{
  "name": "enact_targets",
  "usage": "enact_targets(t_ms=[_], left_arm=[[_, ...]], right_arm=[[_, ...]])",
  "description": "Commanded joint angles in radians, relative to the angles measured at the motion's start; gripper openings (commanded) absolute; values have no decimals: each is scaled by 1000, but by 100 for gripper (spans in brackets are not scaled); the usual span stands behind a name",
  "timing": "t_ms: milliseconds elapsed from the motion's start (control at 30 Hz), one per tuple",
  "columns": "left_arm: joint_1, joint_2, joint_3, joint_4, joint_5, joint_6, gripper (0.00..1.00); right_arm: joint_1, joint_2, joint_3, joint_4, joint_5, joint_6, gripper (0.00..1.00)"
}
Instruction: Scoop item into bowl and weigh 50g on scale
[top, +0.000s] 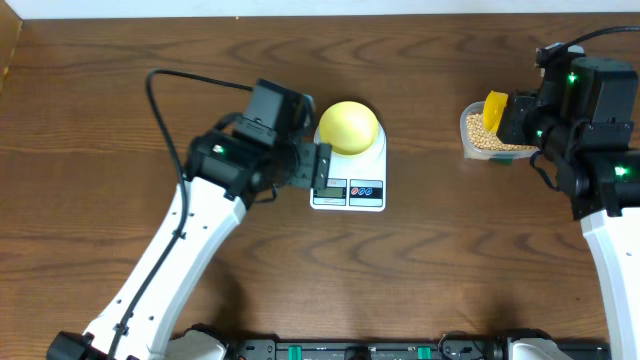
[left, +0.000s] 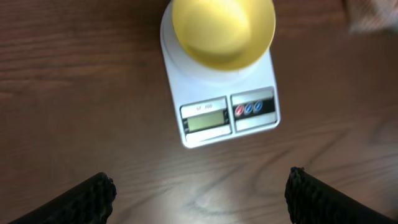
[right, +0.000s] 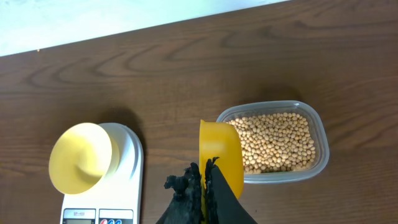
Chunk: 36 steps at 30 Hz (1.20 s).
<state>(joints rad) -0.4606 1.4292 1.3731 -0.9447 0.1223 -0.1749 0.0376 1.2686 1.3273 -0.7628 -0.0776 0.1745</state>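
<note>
The pale-yellow bowl sits on the white scale at mid-table; it looks empty in the left wrist view and shows in the right wrist view. The scale's display faces my left gripper, which is open and empty just left of the scale's front. The tan beans fill a clear tub at the right. My right gripper is shut on the yellow scoop, holding it at the tub's left edge, above the beans.
The scale also shows in the right wrist view. A black cable loops over the table behind the left arm. The table's far edge meets a white wall.
</note>
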Motion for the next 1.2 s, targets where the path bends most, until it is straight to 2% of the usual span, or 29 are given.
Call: enact_targets(t_ms=[0,167,300,633,1167], left_arm=[[-55,16,15,-31,-158,40,89],[-121,73,9,-38,-232,38,89],[-146,150,9,-37,-278,-31,89],[-174,333,9,18,-277,-116,89],[-187,417,5,90,-277,-142,89]], right_arm=[[16,-15,23,3,8,-11,1],[16,-15,23,3,7,-11,1],[16,-15,23,-2,6,-11,1],[16,-15,23,-2,7,-11,1],[16,-3,20,-1,7,-11,1]])
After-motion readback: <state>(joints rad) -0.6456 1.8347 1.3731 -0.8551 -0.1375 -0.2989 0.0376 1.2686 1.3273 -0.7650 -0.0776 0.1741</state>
